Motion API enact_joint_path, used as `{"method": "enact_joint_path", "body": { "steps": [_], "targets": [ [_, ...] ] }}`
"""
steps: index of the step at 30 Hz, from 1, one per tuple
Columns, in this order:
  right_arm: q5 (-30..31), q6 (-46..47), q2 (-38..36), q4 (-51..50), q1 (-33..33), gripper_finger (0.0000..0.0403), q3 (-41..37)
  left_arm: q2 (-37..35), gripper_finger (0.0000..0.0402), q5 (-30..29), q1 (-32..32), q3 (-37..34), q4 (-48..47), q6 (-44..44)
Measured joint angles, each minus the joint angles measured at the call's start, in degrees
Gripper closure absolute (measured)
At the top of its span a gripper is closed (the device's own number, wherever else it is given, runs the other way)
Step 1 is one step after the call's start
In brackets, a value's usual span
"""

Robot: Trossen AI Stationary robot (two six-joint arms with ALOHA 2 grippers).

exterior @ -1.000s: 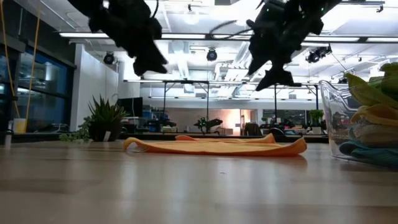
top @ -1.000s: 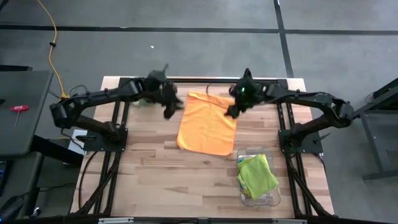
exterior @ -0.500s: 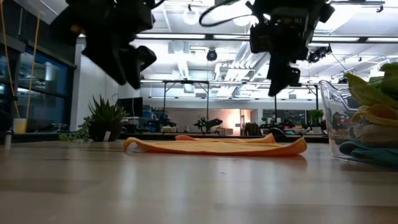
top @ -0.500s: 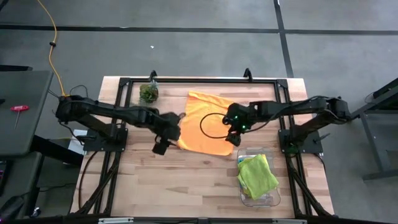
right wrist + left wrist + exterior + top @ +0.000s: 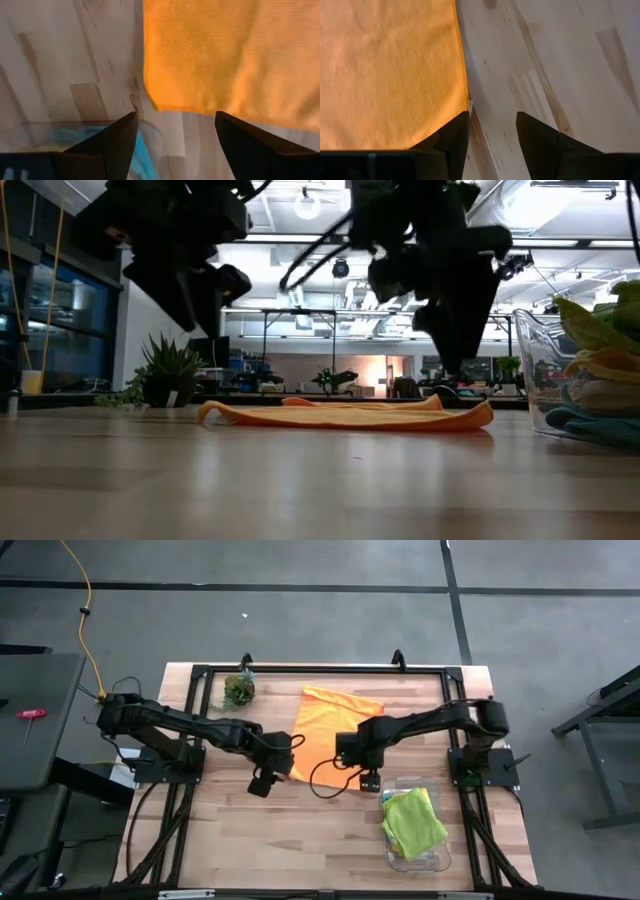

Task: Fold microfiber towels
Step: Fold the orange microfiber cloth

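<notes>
An orange microfiber towel (image 5: 335,735) lies spread flat on the wooden table, seen as a low strip in the low view (image 5: 350,416). My left gripper (image 5: 264,781) hovers open above bare wood just beside the towel's near left corner (image 5: 467,103); its fingers (image 5: 492,122) hold nothing. My right gripper (image 5: 367,780) hovers open over the towel's near right corner (image 5: 153,104), with nothing between its fingers (image 5: 175,125). In the low view both grippers, left (image 5: 200,300) and right (image 5: 460,330), hang clear above the table. A lime green towel (image 5: 413,820) lies on top in a clear bin.
The clear plastic bin (image 5: 437,860) stands near the table's right front, close to my right gripper; its rim shows in the right wrist view (image 5: 100,125). A small dark-green plant clump (image 5: 238,690) sits at the far left. Bare wood lies in front of the towel.
Both grippers have swept from the towel's far side toward the table's near edge and come down, rolling and tipping to point more steeply at the table. They now hang by the towel's near corners. The towel has stayed where it was.
</notes>
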Motion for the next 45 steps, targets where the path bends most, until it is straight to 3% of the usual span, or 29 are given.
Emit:
{"method": "enact_joint_path", "body": {
  "steps": [12, 26, 32, 39, 45],
  "targets": [
    [-1.3, 2.8, 7.4, -0.8, 4.3, 0.0143, 1.6, -1.4, 0.0252, 0.0, -0.1, 0.0, -0.1, 0.2],
    [5.0, 8.6, 10.9, 1.7, 5.8, 0.0152, 1.6, -1.4, 0.0252, -0.3, 0.0, 0.0, -0.1, 1.6],
    [5.0, 9.4, 10.9, 0.5, 5.8, 0.0231, 1.6, -1.4, 0.0251, -0.3, 0.0, 0.0, -0.4, 1.4],
    [4.6, 8.6, 10.9, 0.5, 5.8, 0.0383, 1.6, -1.4, 0.0251, -0.4, 0.0, 0.0, -0.4, 1.5],
    [3.6, 7.6, 9.0, 0.0, 5.8, 0.0399, 1.5, -1.4, 0.0251, -0.9, 0.0, 0.0, -2.8, 1.6]
  ]
}}
